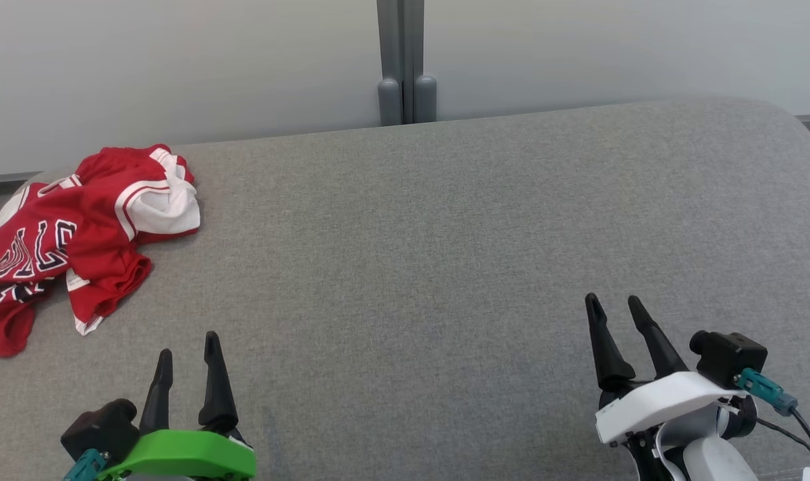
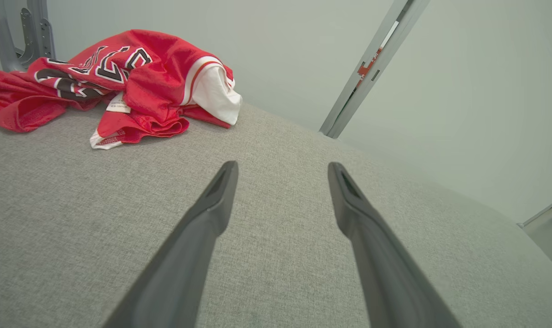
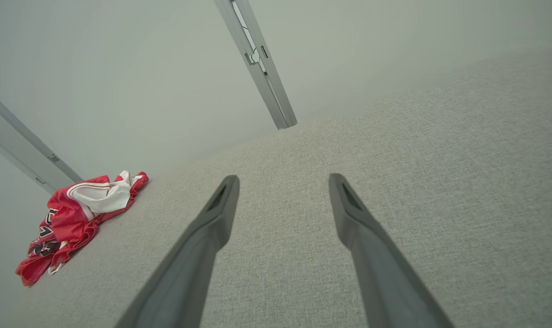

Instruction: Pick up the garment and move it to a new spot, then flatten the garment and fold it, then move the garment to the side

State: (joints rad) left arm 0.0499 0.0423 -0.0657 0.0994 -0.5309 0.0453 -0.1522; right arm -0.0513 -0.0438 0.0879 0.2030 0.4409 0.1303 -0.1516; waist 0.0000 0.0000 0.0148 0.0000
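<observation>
Pincers spread wide, left gripper (image 1: 188,343) and right gripper (image 1: 613,298); red jersey (image 1: 77,234) at ten o'clock, label (image 2: 119,104) readable from left wrist, post (image 1: 405,60) at twelve.

Bright, even, diffuse light; faint soft shadows; wide-angle distortion in wrist views.

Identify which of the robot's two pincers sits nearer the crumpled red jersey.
The left pincer, on the green mount, close to the jersey; the right pincer, on the white mount, is far across the grey cushion.
</observation>
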